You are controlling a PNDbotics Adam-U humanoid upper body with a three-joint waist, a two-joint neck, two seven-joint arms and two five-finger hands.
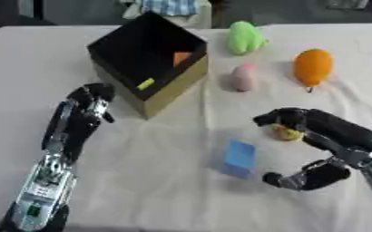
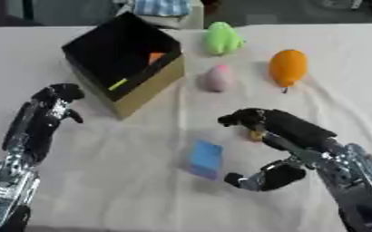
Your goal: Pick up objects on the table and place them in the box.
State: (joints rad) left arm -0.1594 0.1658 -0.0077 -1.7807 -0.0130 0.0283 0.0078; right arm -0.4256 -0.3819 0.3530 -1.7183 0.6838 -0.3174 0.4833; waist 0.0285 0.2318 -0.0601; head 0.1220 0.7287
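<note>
Box: black-lined cardboard box [image 1: 154, 63] stands open in the upper left of the frame on the white cloth-covered table [image 1: 157, 181], one corner turned toward the camera; an orange piece [image 1: 181, 57] already lies inside, and a small yellow-green mark [image 1: 145, 84] shows on the near inner wall.
Loose objects: green soft thing [image 1: 245, 37] at upper centre, pink rounded thing [image 1: 245, 77] just below it, orange fruit-like thing [image 1: 313, 66] at upper right, blue block [image 1: 239, 158] at lower centre, all still on the cloth and well apart from one another.
Right hand: right hand [image 2: 281, 129] comes in from the lower right, fingers curved down over a small yellow object [image 1: 287, 133] at centre right, thumb [image 1: 300, 177] swung low and apart toward the blue block; wide rather than closed, and contact with the object cannot be confirmed.
Why so held: the open hand reads as the approach to a grasp of the blue block, this being the nearest piece on that side.
Left hand: left hand [image 1: 90, 102] hovers at centre left just beside the box's near corner, fingers curled in, holding nothing; probably parked clear of the working side.
Left eye view: shows more of the yellow object under the fingers.
Right eye view: object mostly hidden by the fingers, only a sliver showing; the gap between thumb and blue block is narrower here.
</note>
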